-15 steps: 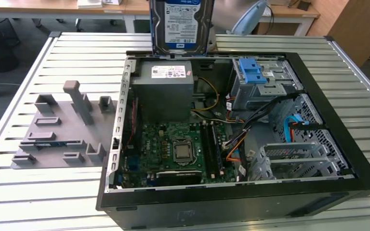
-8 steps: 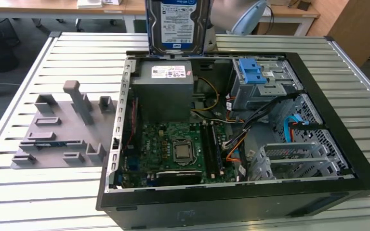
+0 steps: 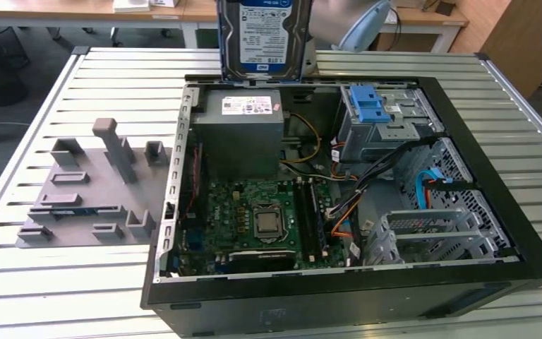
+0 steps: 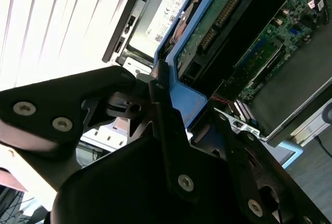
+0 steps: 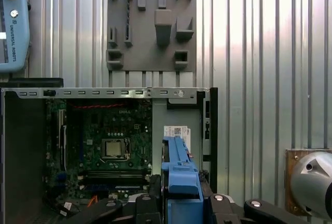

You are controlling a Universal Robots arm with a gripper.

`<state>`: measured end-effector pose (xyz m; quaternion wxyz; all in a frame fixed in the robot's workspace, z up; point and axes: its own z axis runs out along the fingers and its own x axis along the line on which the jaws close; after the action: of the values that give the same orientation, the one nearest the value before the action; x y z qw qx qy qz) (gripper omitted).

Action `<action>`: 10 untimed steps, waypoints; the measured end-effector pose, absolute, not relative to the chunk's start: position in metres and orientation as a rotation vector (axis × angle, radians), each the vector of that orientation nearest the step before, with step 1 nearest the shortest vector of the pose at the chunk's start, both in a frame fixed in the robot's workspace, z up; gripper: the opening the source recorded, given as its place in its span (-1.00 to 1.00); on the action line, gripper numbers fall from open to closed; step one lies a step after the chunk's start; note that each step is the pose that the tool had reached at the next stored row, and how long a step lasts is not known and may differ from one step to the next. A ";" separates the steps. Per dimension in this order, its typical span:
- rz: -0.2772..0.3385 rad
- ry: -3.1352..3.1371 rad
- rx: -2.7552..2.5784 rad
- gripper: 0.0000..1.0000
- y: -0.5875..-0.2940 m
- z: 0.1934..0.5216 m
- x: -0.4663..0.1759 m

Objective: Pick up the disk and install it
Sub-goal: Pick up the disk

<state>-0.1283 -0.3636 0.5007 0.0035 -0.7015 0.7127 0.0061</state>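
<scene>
The disk (image 3: 263,35), a silver drive with a white-and-blue label in a blue bracket, hangs upright in the exterior view above the far rim of the open computer case (image 3: 497,205). In the first wrist view the blue bracket (image 5: 179,169) sits edge-on between my black fingers (image 5: 148,206), over the power supply end of the case. The second wrist view shows the disk's green circuit-board underside (image 4: 220,19) and blue bracket (image 4: 193,102). My gripper (image 4: 197,125) holds the disk by its bracket.
Inside the case lie a grey power supply (image 3: 238,134), a motherboard (image 3: 262,219), loose cables and a grey drive cage with a blue latch (image 3: 384,113). A grey slotted fixture plate (image 3: 92,187) rests on the slatted metal table (image 3: 92,78). A teach pendant (image 5: 13,22) lies beside the case.
</scene>
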 end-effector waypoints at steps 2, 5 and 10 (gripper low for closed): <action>0.019 2.234 -2.199 -0.27 -0.364 0.501 -0.128; 0.019 2.234 -2.199 -0.27 -0.364 0.501 -0.127; 0.019 2.234 -2.199 -0.27 -0.364 0.501 -0.126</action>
<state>-0.1258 -0.3636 0.5006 0.0036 -0.7015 0.7126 0.0061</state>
